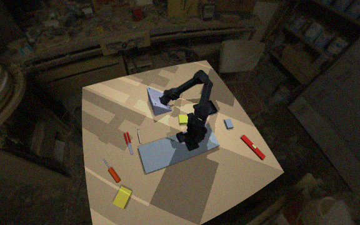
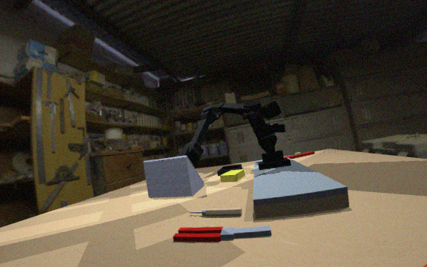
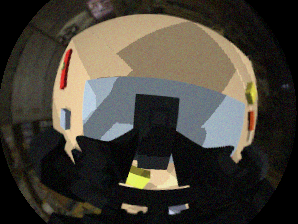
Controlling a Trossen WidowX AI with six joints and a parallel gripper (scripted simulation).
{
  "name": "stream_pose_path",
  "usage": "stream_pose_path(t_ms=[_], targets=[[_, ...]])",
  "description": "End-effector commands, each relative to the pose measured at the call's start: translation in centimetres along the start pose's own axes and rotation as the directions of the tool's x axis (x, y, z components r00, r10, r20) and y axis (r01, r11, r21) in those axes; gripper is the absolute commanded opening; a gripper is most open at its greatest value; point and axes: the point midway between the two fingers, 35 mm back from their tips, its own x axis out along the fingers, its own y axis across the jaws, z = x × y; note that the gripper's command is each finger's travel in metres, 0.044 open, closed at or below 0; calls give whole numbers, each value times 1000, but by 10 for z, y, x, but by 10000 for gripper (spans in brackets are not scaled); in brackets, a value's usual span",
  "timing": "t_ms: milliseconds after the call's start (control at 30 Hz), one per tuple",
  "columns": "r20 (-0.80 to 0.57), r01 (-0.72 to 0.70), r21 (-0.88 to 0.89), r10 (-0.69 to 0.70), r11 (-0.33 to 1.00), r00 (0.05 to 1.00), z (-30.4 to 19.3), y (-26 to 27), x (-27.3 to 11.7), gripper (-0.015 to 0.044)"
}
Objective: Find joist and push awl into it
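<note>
My gripper [image 1: 189,141] [image 2: 272,153] is shut on the stud finder [image 1: 192,145] [image 3: 157,110], a black block low at the panel's right part. It looks to rest on the panel in the exterior view; exact contact and any indicator light cannot be made out. The floor panel [image 1: 155,159] [image 2: 295,185] [image 3: 220,117] is a blue-grey slab; no hole or joist shows. The awl [image 1: 139,136] [image 2: 222,212], with a pale handle and thin tip, lies left of the panel's back corner. A flat black piece [image 1: 212,107] [image 2: 230,170], apparently the tray, is partly behind the arm.
A lavender wedge [image 1: 156,101] [image 2: 169,177] stands by the arm's base. A yellow block [image 1: 183,119] [image 2: 232,175] lies behind the panel. Red-handled pliers [image 1: 127,142] and an orange screwdriver [image 1: 114,175] lie left. A blue block [image 1: 229,124] and red level [image 1: 252,147] lie right.
</note>
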Motion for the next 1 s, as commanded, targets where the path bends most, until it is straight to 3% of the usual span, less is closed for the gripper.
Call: stream_pose_path(t_ms=[0,967], targets=[[-1,1,4,-1,1000,1000,-1,-11,0,0],[-1,4,2,-4,1000,1000,-1,-80,0,0]])
